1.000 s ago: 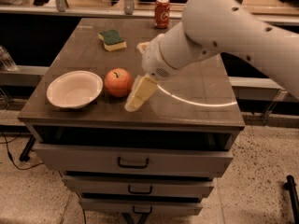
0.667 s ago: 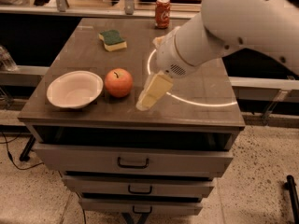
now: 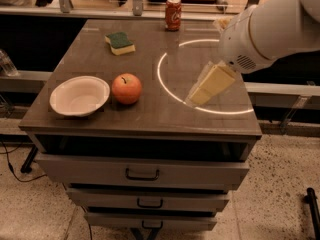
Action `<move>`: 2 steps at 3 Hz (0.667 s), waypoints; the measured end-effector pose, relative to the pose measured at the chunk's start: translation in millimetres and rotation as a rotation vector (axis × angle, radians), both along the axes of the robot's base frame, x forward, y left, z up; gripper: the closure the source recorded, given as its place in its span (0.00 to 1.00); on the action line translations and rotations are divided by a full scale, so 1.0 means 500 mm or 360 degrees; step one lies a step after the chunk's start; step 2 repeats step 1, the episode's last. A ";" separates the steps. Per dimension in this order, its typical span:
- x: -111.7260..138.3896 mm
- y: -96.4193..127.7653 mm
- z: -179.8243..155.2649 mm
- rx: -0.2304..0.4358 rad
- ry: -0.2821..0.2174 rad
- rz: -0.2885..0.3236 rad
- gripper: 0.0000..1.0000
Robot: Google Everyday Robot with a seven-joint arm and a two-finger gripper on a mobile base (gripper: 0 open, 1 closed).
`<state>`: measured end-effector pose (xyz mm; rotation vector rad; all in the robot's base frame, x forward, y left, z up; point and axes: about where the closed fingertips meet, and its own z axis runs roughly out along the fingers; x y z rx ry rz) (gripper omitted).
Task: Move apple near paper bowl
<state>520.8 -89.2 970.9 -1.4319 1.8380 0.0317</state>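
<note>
The red-orange apple (image 3: pixel 126 88) rests on the dark table top, just right of the white paper bowl (image 3: pixel 80 96) and almost touching its rim. The bowl sits at the front left of the table and holds nothing. My gripper (image 3: pixel 194 101), cream-coloured at the end of the big white arm (image 3: pixel 260 31), hangs over the right half of the table. It points down and to the left, well to the right of the apple, and holds nothing that I can see.
A red soda can (image 3: pixel 173 13) stands at the back edge. A green and yellow sponge (image 3: pixel 120 43) lies at the back left. The table (image 3: pixel 150 119) has drawers (image 3: pixel 142 173) below its front edge. A railing runs behind it.
My arm and gripper have drawn back to the right, away from the apple. The apple and bowl have not moved.
</note>
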 end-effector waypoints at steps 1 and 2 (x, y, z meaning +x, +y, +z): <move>-0.001 -0.001 0.000 -0.0001 -0.0001 -0.0001 0.00; -0.001 -0.001 0.000 -0.0001 -0.0001 -0.0001 0.00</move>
